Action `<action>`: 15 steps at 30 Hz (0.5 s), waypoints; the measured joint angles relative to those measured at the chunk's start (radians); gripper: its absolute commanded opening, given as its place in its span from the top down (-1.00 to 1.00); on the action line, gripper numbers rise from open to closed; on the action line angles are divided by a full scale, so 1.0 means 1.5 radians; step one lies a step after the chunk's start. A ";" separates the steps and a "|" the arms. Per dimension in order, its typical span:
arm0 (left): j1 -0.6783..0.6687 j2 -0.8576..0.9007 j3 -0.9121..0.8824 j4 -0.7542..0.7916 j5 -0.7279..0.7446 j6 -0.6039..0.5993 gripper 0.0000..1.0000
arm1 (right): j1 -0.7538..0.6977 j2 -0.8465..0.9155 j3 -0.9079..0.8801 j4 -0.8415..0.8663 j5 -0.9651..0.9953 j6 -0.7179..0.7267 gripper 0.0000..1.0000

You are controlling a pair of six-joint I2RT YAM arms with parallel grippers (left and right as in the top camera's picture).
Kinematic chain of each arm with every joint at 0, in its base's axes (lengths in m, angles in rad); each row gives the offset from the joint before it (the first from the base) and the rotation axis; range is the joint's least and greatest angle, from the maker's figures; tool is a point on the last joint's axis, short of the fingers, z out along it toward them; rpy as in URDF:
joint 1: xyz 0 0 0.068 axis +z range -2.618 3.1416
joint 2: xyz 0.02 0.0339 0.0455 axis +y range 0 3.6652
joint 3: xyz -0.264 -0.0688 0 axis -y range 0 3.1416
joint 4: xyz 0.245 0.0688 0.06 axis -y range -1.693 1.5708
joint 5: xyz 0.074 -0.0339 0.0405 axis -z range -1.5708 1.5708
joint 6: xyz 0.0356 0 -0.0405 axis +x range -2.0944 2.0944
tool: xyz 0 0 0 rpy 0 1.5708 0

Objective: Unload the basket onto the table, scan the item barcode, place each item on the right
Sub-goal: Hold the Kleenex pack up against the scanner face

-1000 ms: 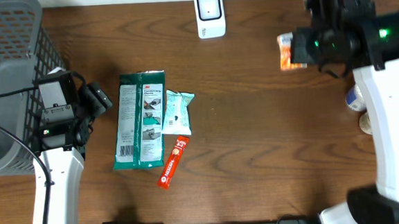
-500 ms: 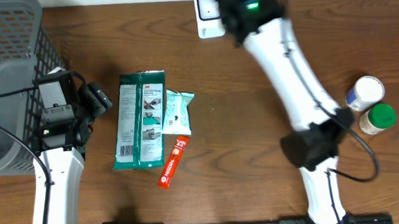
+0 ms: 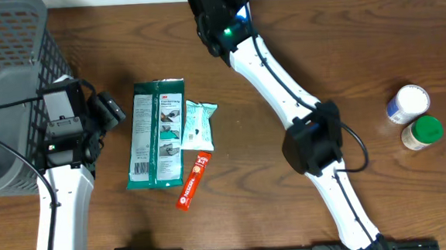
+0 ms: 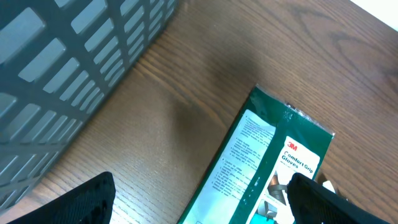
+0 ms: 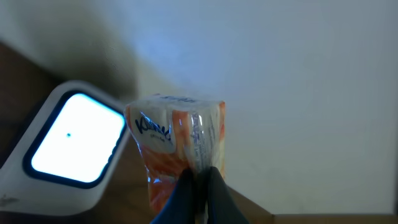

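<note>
Dark wood grain runs the length of the bench, with a pale wall behind it. Up at the far edge the right arm is stretched out long. Its claw is pinched tight on the lower end of a small orange-and-white packet, so the packet is off the wood and up in the air. It hangs just beside the scanner, whose window glows white.

The packet looks like a soft film-wrapped pack. I'd guess it is very light and squashy, with a glossy skin that could slide in a loose pinch. It creases around the fingertips, so a hard squeeze would wrinkle the wrap and any print on it. Holding it by the end, as now, leaves the broad faces free to turn toward the window. I can't tell which face carries the barcode.

Over by the grey basket the left claw stands wide and holds nothing, above the green glove pack. A wipes pouch and a red sachet lie beside that pack.
</note>
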 measured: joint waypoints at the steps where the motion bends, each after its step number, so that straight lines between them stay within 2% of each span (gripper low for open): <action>1: 0.000 0.000 0.000 0.000 0.000 0.000 -0.76 | -0.002 0.015 0.000 0.007 -0.004 -0.009 0.98; 8: 0.000 0.000 0.000 0.000 0.000 0.000 -0.77 | -0.005 0.087 0.000 0.020 -0.028 -0.060 0.98; 15: 0.000 0.000 0.000 0.000 0.000 0.000 -0.76 | -0.006 0.096 0.001 0.040 -0.038 -0.073 0.98</action>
